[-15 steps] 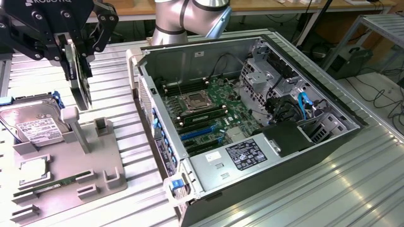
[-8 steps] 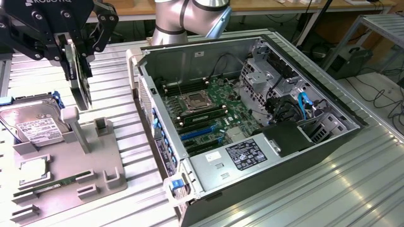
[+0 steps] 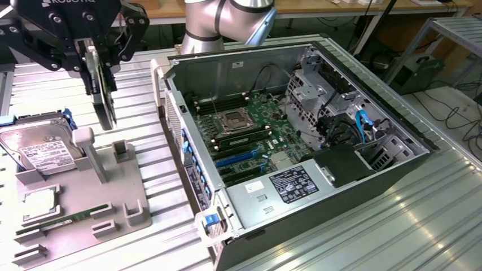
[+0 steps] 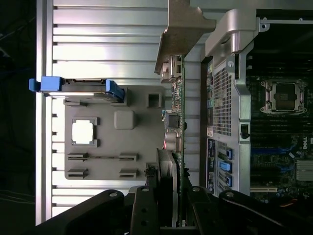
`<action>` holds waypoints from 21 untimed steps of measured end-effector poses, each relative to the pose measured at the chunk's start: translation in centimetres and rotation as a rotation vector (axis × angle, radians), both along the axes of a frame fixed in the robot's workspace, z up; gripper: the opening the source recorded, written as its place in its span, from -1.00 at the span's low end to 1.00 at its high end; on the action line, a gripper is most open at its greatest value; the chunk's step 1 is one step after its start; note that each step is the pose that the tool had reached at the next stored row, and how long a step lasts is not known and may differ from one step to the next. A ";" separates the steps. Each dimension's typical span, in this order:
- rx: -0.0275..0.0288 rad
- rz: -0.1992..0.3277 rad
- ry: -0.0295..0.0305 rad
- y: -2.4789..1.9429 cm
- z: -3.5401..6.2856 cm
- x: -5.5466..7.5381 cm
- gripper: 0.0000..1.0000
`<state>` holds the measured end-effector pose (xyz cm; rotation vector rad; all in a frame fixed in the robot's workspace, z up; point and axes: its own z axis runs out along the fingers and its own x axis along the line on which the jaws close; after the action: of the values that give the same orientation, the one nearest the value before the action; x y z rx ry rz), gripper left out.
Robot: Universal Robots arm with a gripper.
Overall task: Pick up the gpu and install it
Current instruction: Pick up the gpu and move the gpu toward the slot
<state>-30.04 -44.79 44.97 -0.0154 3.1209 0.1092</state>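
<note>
Standing on the ribbed table [image 3: 421,214] at the exterior view's right is an open case [image 3: 362,220] with its motherboard [image 3: 252,127] bare and facing up. At the exterior view's left lies a gray tray [image 3: 113,192]. It carries a hard drive [image 3: 42,149], a square chip [image 3: 39,203] and a narrow memory stick [image 3: 60,222]. The case's near wall [image 3: 175,113] rises between the tray and the motherboard.

The black gripper [image 3: 96,59] hangs high above the tray, and its fingers are pressed on the gpu [image 3: 105,101], pinching it by the upper edge. The gpu hangs straight down from the fingers, thin edge toward the exterior camera, in the air over the tray's side nearest the case. In the wrist view its pale bracket [image 4: 183,29] is at the end far from the gripper, beside the case's corner.
</note>
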 end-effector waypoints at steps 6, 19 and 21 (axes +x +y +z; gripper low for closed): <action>-0.0001 0.000 0.0001 0.00 0.00 0.7 -0.45; 0.0000 0.000 0.0001 0.00 0.00 2.4 -0.45; 0.0000 0.000 0.0000 0.00 0.00 2.7 -0.45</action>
<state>-27.38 -44.79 44.97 -0.0154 3.1209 0.1092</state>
